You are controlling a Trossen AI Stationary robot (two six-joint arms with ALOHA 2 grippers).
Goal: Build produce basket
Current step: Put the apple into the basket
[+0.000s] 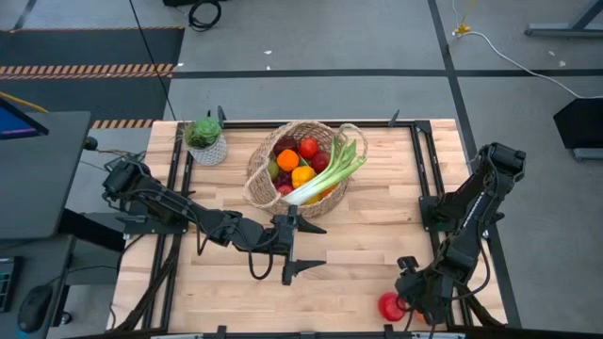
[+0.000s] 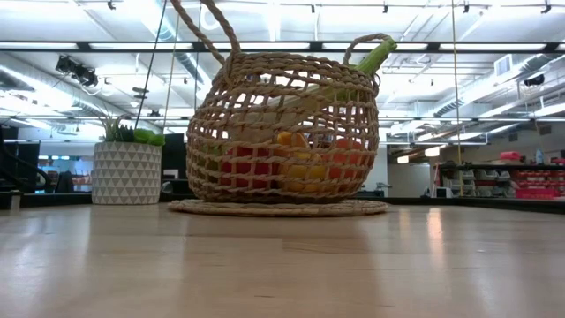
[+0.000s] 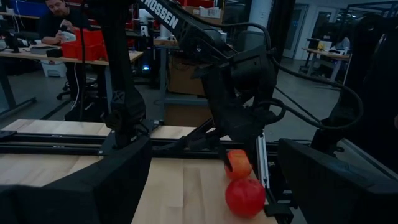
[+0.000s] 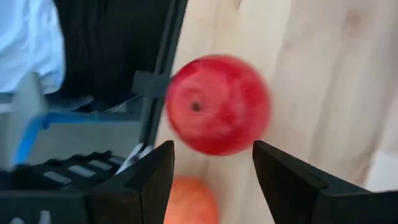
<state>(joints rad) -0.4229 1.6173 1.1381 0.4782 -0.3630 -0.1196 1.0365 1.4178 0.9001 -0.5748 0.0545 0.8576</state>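
1. We see the basket (image 1: 294, 168) standing upright on the far middle of the table (image 1: 377, 245), on a flat woven mat (image 2: 278, 208).
2. Inside it we make out produce: an orange (image 1: 287, 159), a red apple (image 1: 309, 148) and other pieces, with a leek (image 1: 330, 176) lying across the top, its green end over the rim.
3. Our left gripper (image 1: 303, 247) is held high over the table just in front of the basket, its 2 fingers spread wide with nothing between them.
4. Our right gripper (image 1: 407, 299) is at the near right corner of the table, beside a loose red apple (image 4: 217, 104); its fingers (image 4: 292, 180) stand apart, and the apple lies just ahead of them, not clamped.
5. A 2nd, orange fruit (image 3: 237, 163) lies close by that apple.
6. A potted plant (image 1: 204, 138) stands left of the basket.
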